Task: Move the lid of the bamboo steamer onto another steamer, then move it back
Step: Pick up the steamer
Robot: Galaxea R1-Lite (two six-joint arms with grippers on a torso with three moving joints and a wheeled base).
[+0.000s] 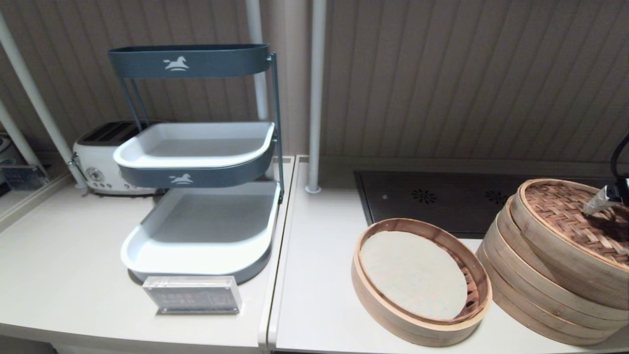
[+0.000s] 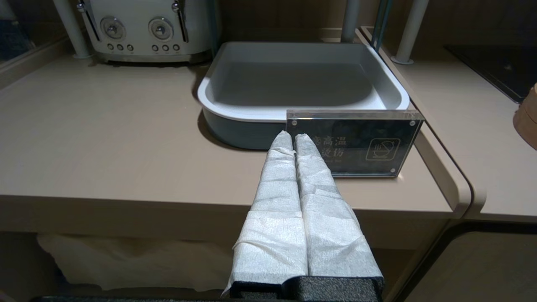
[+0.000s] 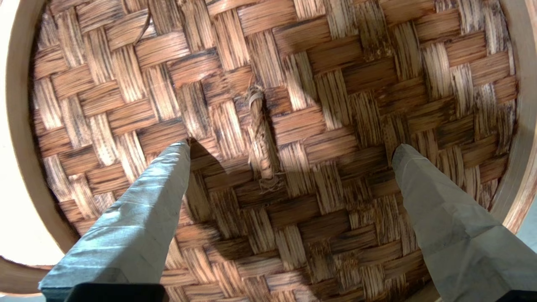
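The bamboo steamer lid [image 1: 570, 221], with a reddish-brown woven top and a pale rim, lies slightly tilted on top of the taller steamer [image 1: 535, 290] of stacked pale rings at the far right. My right gripper [image 3: 291, 146] is open just above the lid. Its wrapped fingers [image 3: 151, 197] stand on either side of the small centre loop [image 3: 261, 134], with the tips close to the weave. In the head view only one fingertip [image 1: 597, 201] shows. The low basket [image 1: 373, 290] with a pale liner [image 1: 413, 273] stands uncovered beside it. My left gripper [image 2: 293, 136] is parked shut before the counter's front edge.
A dark three-tier rack with white trays [image 1: 196, 157] stands on the left counter. A toaster [image 1: 98, 157] is behind it and an acrylic sign [image 1: 192, 294] in front. A black hob [image 1: 427, 201] lies behind the low basket. White poles [image 1: 314, 98] rise at the back.
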